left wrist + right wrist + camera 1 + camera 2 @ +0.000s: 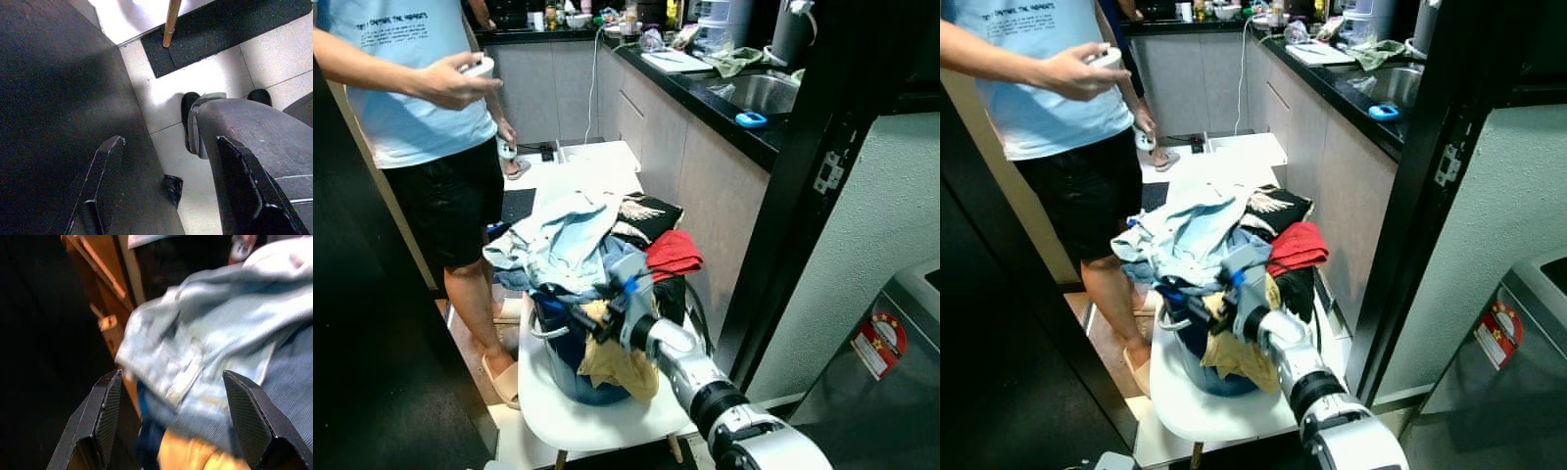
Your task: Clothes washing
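In the left eye view, the right gripper [590, 321] reaches to the heap of clothes [582, 245] in a blue basket [570, 367] on a white chair [597, 416]; a person [421, 108] stands beside. In the left wrist view, the left gripper [171, 171] hangs above the floor [205, 83] with fingers wide. In the right wrist view, the right fingers [105, 406] are wide apart before a light blue shirt [215, 338], holding nothing.
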Tool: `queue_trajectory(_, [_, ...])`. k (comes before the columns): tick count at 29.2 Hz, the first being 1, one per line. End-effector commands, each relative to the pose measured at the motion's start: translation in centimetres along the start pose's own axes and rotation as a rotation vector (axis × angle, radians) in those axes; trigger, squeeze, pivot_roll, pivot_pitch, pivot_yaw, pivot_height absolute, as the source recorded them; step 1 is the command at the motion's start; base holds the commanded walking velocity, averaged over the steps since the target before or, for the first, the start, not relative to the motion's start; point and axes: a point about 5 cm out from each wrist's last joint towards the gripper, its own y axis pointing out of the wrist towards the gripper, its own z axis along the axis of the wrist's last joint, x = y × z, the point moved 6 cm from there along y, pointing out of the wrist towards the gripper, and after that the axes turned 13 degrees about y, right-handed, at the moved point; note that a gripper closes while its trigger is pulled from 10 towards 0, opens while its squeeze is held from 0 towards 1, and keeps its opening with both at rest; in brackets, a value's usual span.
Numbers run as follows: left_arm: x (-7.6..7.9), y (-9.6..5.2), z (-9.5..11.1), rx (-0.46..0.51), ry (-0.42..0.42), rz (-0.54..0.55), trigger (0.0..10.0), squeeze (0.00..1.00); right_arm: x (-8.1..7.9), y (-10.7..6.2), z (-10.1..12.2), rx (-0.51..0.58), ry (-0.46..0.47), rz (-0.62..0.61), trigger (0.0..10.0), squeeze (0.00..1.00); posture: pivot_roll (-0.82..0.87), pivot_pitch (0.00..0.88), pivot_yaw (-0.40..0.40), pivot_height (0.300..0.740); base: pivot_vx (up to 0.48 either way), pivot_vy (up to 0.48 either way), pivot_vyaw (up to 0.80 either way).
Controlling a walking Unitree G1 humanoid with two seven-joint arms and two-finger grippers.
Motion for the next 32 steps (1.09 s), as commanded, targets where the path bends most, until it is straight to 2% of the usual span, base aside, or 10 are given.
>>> queue_trajectory(1, [1.4,-0.3,-1.5,-0.044,0.018,-0.055,10.0,0.00,-0.9,0.8,1.5,0.049,0.006,0.025,10.0,0.00,-0.01,0.000,-0.053,0.740,0.000,0.000,0.00])
queue_trajectory(2, [1.4,-0.3,-1.5,-0.044,0.020,-0.056,10.0,0.00,-1.0,1.1,2.6,0.088,0.010,0.021,10.0,0.00,-0.01,0.000,-0.058,0.740,0.000,0.000,0.00])
queue_trajectory(4, [1.4,-0.3,-1.5,-0.044,0.020,-0.056,10.0,0.00,-1.0,1.1,2.6,0.088,0.010,0.021,10.0,0.00,-0.01,0.000,-0.058,0.740,0.000,0.000,0.00])
queue_trajectory(7, [1.4,-0.3,-1.5,-0.046,0.030,-0.053,10.0,0.00,-1.4,1.5,5.3,0.204,0.071,0.027,10.0,0.00,-0.01,0.000,-0.064,0.740,0.000,0.000,0.00])
queue_trajectory(9, [1.5,-0.3,-1.5,-0.045,0.031,-0.053,10.0,0.00,-1.5,1.5,5.5,0.217,0.074,0.032,10.0,0.00,-0.01,0.000,-0.066,0.740,0.000,0.000,0.00])
queue_trajectory(14, [1.7,-0.2,-1.0,-0.034,0.034,-0.053,10.0,0.00,-1.8,1.3,5.1,0.203,0.060,0.057,10.0,0.00,-0.01,0.000,-0.068,0.740,0.000,0.000,0.00])
queue_trajectory(22, [1.7,0.0,-0.6,-0.027,0.033,-0.054,10.0,0.00,-1.9,1.3,4.6,0.179,0.021,0.050,10.0,0.00,-0.01,0.000,-0.062,0.740,0.000,0.000,0.79])
queue_trajectory(32, [1.8,-0.2,-1.3,-0.053,0.028,-0.056,10.0,0.00,-2.2,1.4,3.2,0.119,-0.052,0.047,10.0,0.00,-0.01,0.000,-0.061,0.740,0.000,0.000,0.79])
